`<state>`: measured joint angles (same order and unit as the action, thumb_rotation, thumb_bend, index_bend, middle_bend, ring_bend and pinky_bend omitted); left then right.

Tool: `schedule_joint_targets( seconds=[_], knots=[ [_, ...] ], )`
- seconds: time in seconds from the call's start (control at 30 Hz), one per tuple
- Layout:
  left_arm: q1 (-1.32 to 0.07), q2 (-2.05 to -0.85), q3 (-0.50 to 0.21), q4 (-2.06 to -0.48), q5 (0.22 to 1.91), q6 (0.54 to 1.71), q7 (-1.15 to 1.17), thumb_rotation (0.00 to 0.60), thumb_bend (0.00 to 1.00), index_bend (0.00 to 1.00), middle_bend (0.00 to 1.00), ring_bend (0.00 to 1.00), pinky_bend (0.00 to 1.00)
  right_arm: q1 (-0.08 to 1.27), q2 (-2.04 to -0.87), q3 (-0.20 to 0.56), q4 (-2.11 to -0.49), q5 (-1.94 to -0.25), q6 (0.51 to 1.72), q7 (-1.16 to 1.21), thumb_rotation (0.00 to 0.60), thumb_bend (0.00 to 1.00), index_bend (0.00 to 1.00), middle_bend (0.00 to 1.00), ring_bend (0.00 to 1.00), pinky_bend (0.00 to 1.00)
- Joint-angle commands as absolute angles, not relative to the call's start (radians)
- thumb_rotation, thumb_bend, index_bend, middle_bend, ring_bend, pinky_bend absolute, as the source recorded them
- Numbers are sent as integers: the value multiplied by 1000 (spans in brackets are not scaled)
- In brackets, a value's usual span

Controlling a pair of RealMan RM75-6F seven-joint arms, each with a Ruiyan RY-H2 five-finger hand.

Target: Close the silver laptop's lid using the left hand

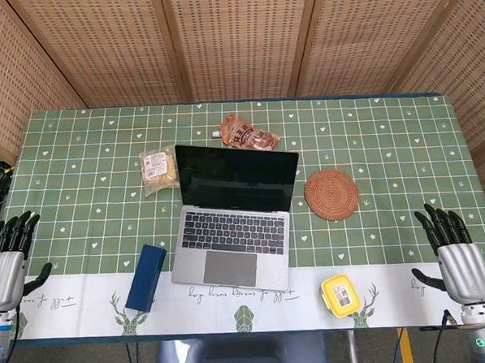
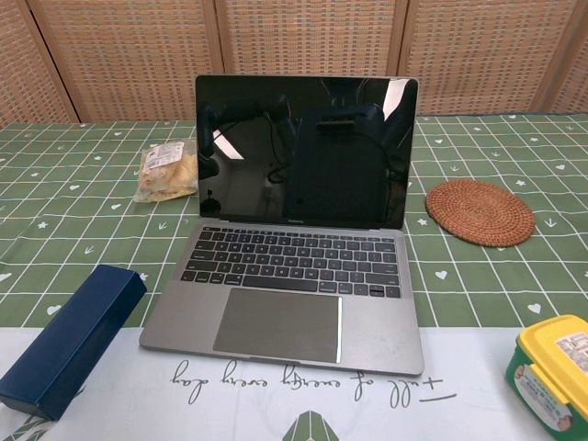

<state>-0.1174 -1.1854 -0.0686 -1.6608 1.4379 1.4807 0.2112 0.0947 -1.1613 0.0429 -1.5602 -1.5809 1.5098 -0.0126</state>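
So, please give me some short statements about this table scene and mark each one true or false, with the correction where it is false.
1. The silver laptop has its lid open. True.
2. The left hand grips the lid. False: it holds nothing and is at the table's near left edge, apart from the laptop.
3. The blue box lies on the laptop's right side. False: it lies on its left in both views.
4. The round woven coaster lies on the side away from the blue box. True.
5. The right hand holds the yellow container. False: it is empty, fingers apart.
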Motion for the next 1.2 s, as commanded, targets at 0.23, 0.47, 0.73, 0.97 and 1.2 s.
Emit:
schedule_joint_targets(
  seconds=[0.23,0.47,0.73,0.97,1.2],
  knots=[
    [-117,-1186,-68,-1661,1439,1481,212,600,317,0,0,0,0,94,-1161,43,-1560,-1582,1511,-12,600,97,0,0,0,0],
    [-121,-1188,-67,-1661,1440,1474,214,600,317,0,0,0,0,95,-1160,44,-1563,-1584,1512,-11,600,97,0,0,0,0],
    [-132,-1185,-71,-1677,1440,1460,218,600,323,0,0,0,0,95,-1152,53,-1562,-1569,1513,11,600,97,0,0,0,0],
    [-200,-1178,-106,-1720,1399,1362,233,600,568,0,0,0,0,92,-1136,63,-1564,-1565,1526,43,600,96,0,0,0,0],
    [-346,-1175,-179,-1774,1344,1202,349,600,778,0,0,0,0,103,-1130,84,-1540,-1507,1486,92,600,96,0,0,0,0]
  ],
)
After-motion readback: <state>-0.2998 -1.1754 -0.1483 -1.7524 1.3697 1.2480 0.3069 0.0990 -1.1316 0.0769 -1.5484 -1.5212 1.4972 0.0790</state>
